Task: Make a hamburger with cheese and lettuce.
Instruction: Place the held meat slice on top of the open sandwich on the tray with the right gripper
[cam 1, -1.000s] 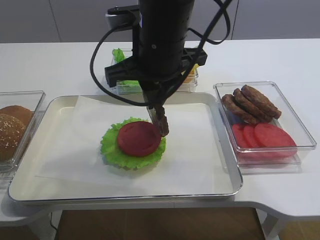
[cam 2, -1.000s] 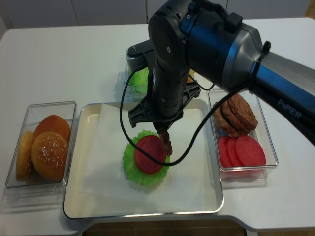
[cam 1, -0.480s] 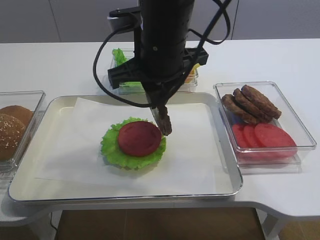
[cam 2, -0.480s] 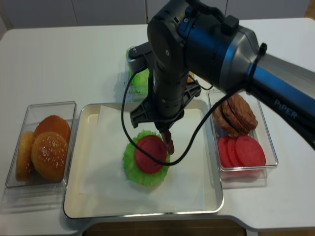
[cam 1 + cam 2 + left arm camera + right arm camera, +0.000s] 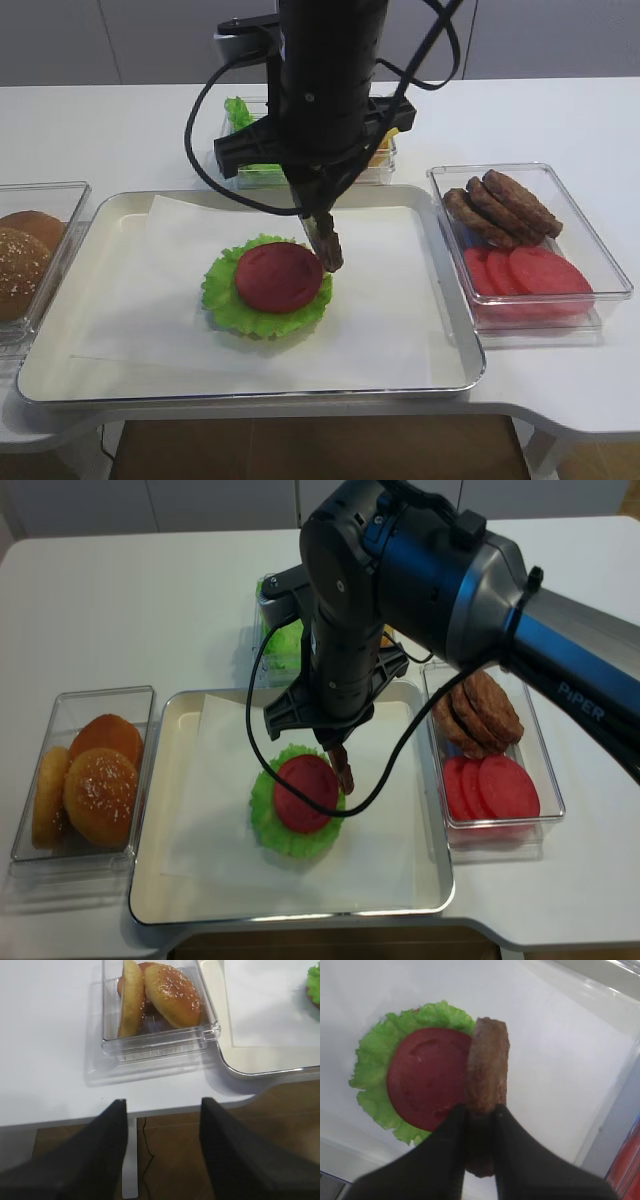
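Note:
The hamburger is a low stack on the tray's white paper: a frilly green lettuce (image 5: 222, 290) with a round red tomato slice (image 5: 278, 276) on it. My right gripper (image 5: 480, 1110) is shut on a brown patty (image 5: 487, 1060), held on edge and pointing down. The patty (image 5: 329, 250) hangs at the tomato's right rim. The cheese is mostly hidden behind the arm; only an orange-yellow bit (image 5: 385, 150) shows in the back container. My left gripper (image 5: 162, 1105) is open and holds nothing, out past the table's front edge near the buns.
A clear box of sesame buns (image 5: 165, 990) stands left of the metal tray (image 5: 455, 330). On the right, a clear box holds brown patties (image 5: 510, 205) and tomato slices (image 5: 530, 270). Spare lettuce (image 5: 237, 110) sits in the back container behind the arm.
The right arm has stayed in place. The patty stays in its grip at the tomato's right rim.

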